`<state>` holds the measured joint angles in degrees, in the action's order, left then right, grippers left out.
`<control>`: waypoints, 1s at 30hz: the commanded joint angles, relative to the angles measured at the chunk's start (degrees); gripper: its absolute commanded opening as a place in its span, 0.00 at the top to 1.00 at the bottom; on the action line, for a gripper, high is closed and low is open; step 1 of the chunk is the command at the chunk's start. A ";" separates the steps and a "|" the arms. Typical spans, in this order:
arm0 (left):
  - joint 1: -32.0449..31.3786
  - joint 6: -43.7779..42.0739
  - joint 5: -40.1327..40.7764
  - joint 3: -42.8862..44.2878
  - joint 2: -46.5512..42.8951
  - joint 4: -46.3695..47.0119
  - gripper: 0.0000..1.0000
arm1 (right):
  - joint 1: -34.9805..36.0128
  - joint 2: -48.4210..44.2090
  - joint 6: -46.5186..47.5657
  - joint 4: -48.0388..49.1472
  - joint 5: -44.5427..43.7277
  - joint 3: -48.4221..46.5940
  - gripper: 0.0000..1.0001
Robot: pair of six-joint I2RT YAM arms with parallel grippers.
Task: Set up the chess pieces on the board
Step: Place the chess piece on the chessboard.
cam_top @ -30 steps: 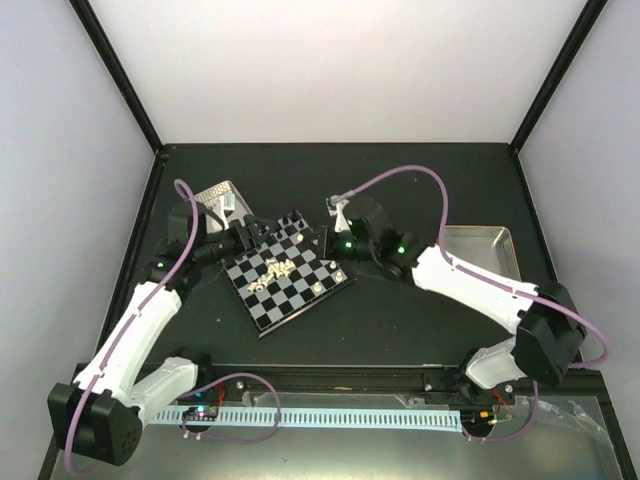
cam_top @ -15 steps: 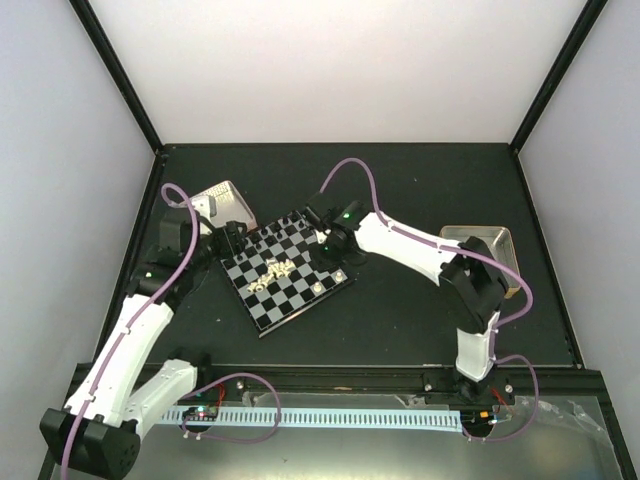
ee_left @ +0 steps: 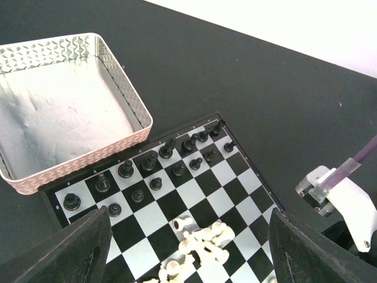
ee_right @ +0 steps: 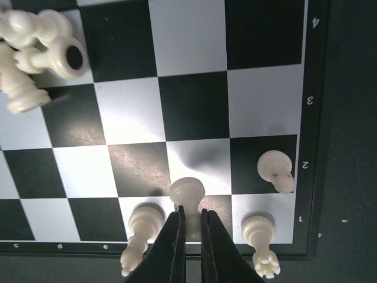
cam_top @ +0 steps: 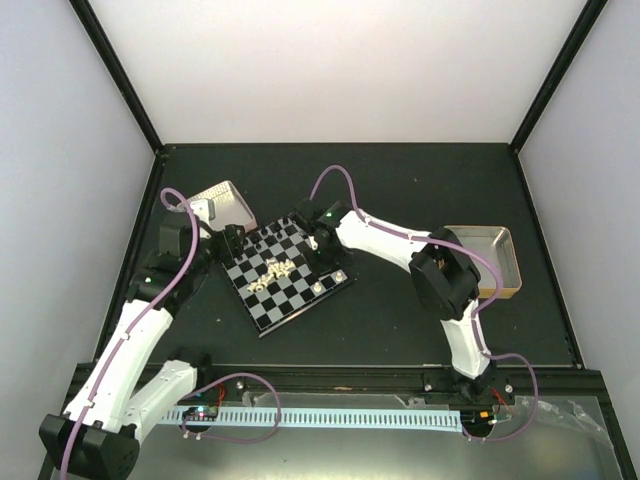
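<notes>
The board [cam_top: 262,305] lies tilted between the arms. A heap of fallen white chess pieces [cam_top: 277,268] lies near its middle. My right gripper [ee_right: 191,211] is shut on the upper part of an upright white piece [ee_right: 187,190], over the first rank. That piece hangs between a standing white piece [ee_right: 145,221] and another [ee_right: 257,227]. I cannot tell whether its base touches the board [ee_right: 194,106]. A white pawn [ee_right: 274,165] stands one rank in. My left gripper [ee_left: 188,259] is open above the board's far-left edge. Black pieces [ee_left: 159,165] stand in two rows at the far edge.
A patterned metal tray [ee_left: 126,94] sits against the board's far-left corner, and shows beside the left arm [cam_top: 222,195]. A second metal tray [cam_top: 490,265] lies at the right, behind the right arm's elbow. The right arm's wrist [ee_left: 347,200] reaches in over the board's right side.
The right arm swung left and folded in, bringing its shut gripper from above the board's right side down over the near-right rank. The left gripper drew back a little toward the left.
</notes>
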<state>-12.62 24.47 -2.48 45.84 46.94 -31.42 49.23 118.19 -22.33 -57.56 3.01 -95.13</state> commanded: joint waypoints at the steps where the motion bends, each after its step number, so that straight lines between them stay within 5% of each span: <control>1: -0.73 -0.90 1.33 -0.46 -0.79 1.01 0.25 | 0.43 0.58 0.79 -1.17 -0.60 -1.18 0.96; 18: -1.44 -1.03 2.93 -0.55 -1.15 0.51 0.24 | 0.54 3.14 0.66 -1.14 -2.77 -2.59 0.80; 30: -1.44 -1.06 3.08 -0.53 -0.88 0.45 0.24 | 0.63 3.48 0.63 0.64 -2.83 -2.08 0.89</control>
<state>-13.65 24.14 -0.19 45.06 46.81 -31.31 49.52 121.05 -21.80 -58.08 1.13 -96.73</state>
